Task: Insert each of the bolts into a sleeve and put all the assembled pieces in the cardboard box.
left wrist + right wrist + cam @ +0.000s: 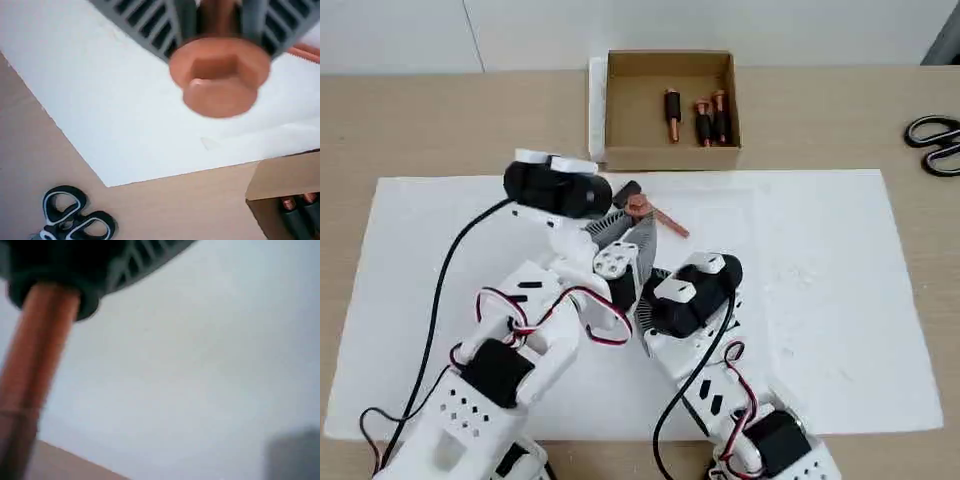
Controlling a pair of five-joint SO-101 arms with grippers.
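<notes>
Mid-insertion, I reckon: left hand (pixel 218 22) clamps bolt (pixel 220 75), right hand (pixel 67 260) grips sleeve (pixel 45 272) — next, push home, then box (pixel 668 158) at 12 o'clock.

three assembled pieces (pixel 704 123), two bolts (pixel 667 223), one box (pixel 632 110)

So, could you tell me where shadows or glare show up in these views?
High view: even light, soft shadows on the white sheet; left wrist view: a small highlight on the bolt; right wrist view: the sleeve sits in shade.

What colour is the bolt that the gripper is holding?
Copper orange; the bolt shows best in the left wrist view.
</notes>
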